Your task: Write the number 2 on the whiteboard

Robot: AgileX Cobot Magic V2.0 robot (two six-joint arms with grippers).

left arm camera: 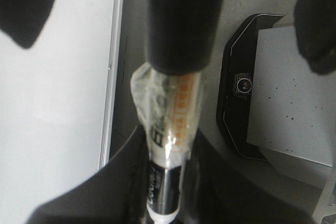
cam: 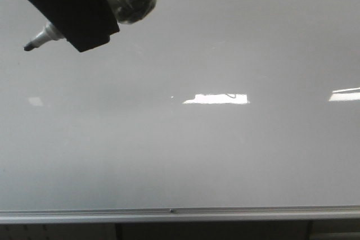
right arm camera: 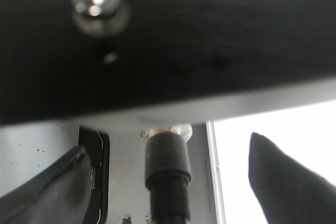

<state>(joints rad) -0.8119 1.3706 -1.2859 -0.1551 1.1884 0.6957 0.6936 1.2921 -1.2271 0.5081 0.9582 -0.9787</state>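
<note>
Fingers of the left gripper (cam: 84, 23) clamp one tape-wrapped black-tipped marker (cam: 39, 39) above one glossy pale whiteboard (cam: 169, 155); right fingers (right arm camera: 283, 182) are spread, empty. A faint dark mark (cam: 229, 95), unreadable, sits in one glare patch.

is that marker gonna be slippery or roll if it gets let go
The marker looks rigid and light, a slim plastic barrel. Its crinkled clear wrapping may make it slick to grip. Being round, it would likely roll on the whiteboard.
</note>
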